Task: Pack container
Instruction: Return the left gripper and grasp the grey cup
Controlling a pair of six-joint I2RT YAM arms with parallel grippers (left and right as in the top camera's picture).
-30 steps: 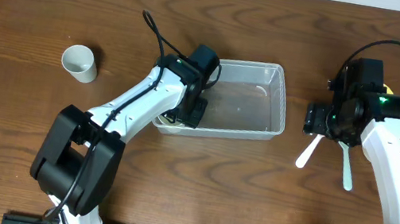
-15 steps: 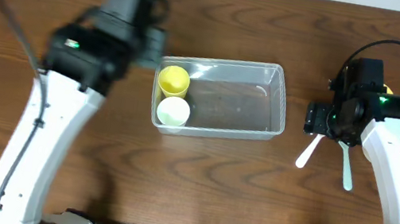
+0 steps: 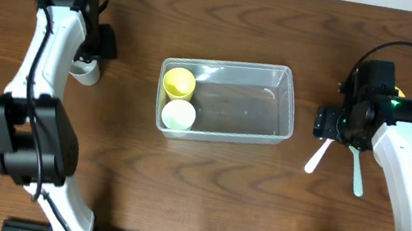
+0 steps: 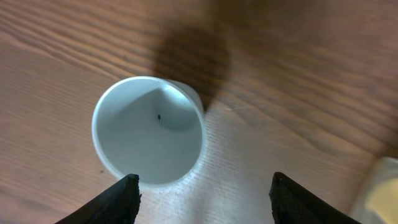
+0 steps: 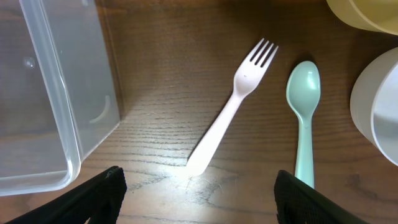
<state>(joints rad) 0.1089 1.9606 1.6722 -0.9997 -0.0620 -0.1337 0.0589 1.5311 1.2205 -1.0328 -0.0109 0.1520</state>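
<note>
Overhead, the container [image 3: 244, 109] sits mid-table with a yellow cup [image 3: 179, 83] and a white cup [image 3: 178, 115] at its left end. The left gripper [image 4: 204, 193] hangs spread over a loose cup [image 4: 148, 130], which the arm half hides from above. The right gripper [image 5: 199, 186] is spread and empty above a fork [image 5: 230, 109] and a spoon [image 5: 303, 118]. A bowl [image 5: 379, 106] is cut off.

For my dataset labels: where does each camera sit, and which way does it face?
Overhead: above the table, straight down on the container, left arm and right arm.
Left wrist: down on the white cup; left gripper open at the bottom.
Right wrist: down on the fork and spoon; right gripper open below.
Shared: overhead and right wrist both show fork, spoon, container.
</note>
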